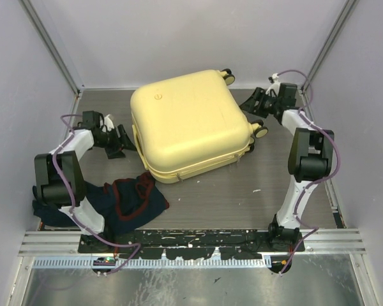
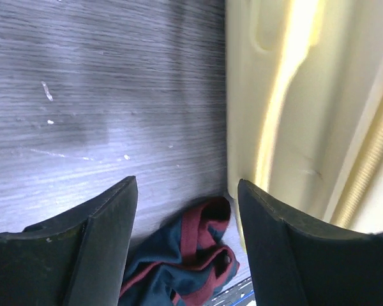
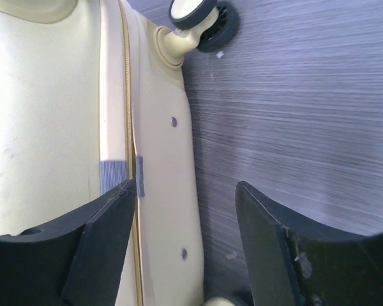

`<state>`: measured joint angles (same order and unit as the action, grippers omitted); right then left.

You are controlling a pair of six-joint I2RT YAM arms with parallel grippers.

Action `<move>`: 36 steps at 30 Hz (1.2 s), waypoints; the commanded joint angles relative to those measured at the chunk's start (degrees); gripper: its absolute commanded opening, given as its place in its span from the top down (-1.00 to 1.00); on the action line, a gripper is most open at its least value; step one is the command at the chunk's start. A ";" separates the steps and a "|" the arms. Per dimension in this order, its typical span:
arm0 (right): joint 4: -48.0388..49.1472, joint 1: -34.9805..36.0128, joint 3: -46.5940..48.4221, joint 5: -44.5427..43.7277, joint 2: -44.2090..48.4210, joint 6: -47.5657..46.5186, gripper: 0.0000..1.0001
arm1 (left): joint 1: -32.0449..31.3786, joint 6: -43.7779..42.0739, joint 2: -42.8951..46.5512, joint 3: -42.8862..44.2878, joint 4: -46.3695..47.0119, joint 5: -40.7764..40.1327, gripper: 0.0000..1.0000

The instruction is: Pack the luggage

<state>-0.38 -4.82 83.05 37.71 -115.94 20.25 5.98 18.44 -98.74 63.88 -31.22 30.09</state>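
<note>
The luggage, a large pale yellow hard-shell suitcase, lies flat and closed in the middle of the table. My left gripper hangs open just off its left side. In the left wrist view that gripper has the yellow shell by its right finger and nothing gripped. My right gripper is open at the suitcase's right side, between the two black wheels. In the right wrist view this gripper stands over the shell's edge near the zipper seam, holding nothing.
A navy garment with maroon trim lies crumpled on the table near the left arm's base, also seen past the left fingers. Grey walls enclose the table on three sides. A metal rail runs along the near edge.
</note>
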 commanded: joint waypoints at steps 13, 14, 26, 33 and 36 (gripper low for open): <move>-13.14 -18.26 -9.09 0.76 40.07 -22.75 -1.00 | 0.27 -4.53 21.94 -1.58 -0.27 -0.07 -0.96; -13.76 -18.35 -10.62 -1.73 42.43 -22.65 -1.00 | 0.67 -4.51 23.14 -1.83 -0.47 -0.08 -0.96; -38.95 -18.14 -23.41 15.72 55.49 -44.18 -0.94 | 1.93 -5.84 31.06 -5.94 -5.49 3.44 -0.96; -57.72 -18.13 -14.43 14.78 49.34 -70.95 -0.91 | 1.91 -8.81 29.61 -5.36 -8.67 6.43 -0.96; -64.62 -18.13 -9.80 12.85 45.88 -79.71 -0.90 | 1.93 -8.51 30.74 -6.23 -7.84 6.62 -0.96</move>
<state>-53.84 -23.09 65.69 50.96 -67.77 -41.36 7.62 11.42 -69.17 57.39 -38.98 33.93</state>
